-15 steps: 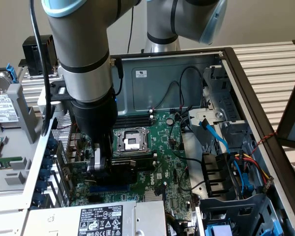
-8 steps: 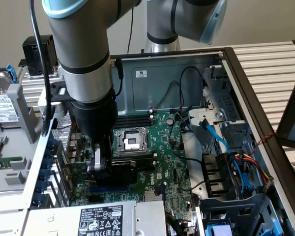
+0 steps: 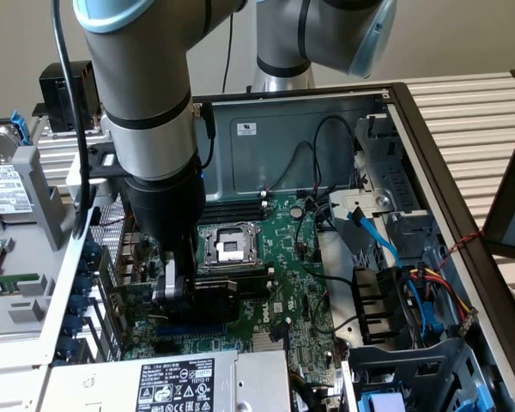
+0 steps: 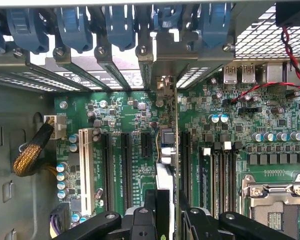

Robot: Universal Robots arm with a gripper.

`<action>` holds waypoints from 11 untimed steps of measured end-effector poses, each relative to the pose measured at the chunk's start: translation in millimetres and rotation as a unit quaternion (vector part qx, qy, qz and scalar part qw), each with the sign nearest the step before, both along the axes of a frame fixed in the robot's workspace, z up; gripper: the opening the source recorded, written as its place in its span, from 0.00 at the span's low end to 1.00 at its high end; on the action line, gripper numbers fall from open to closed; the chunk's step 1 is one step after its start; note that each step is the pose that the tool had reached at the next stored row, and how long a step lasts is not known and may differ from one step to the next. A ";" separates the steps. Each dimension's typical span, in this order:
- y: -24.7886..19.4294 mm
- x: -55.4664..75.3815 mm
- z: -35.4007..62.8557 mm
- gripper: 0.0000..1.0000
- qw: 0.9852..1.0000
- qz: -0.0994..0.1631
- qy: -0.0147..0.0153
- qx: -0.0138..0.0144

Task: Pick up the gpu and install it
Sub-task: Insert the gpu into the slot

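**Gpu held on edge above the card slots of an open computer case**

Read from the exterior view's left. A row of blue clips [image 3: 75,300] lines the rear wall of the case [image 3: 275,129], where card end plates are latched. Next, the gripper [image 3: 178,296] reaches straight down from the arm. Its fingers pinch the gpu [image 4: 166,170] by its two flat faces near the upper edge, a hold that leaves the lower connector edge free to meet a slot. The gpu stands upright, low over the green main board [image 3: 300,283] and parallel to the long black slots [image 4: 125,170]. Its metal end points toward the rear wall openings, so end plate and connector can line up together. Whether the gpu is already seated cannot be told. Further right, the processor socket [image 3: 227,245] lies just beside the gpu. The coloured cables [image 3: 429,287] at the far right are well apart from the work
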State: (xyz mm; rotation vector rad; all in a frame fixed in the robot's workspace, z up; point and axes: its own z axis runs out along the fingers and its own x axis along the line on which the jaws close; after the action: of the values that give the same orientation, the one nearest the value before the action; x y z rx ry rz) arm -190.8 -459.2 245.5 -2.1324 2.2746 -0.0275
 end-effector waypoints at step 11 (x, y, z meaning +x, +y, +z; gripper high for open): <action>-0.9 0.9 0.1 0.27 1.000 0.003 0.001 0.000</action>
State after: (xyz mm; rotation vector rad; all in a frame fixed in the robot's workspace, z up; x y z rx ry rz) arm -189.9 -460.1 245.7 -2.1388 2.2698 -0.0266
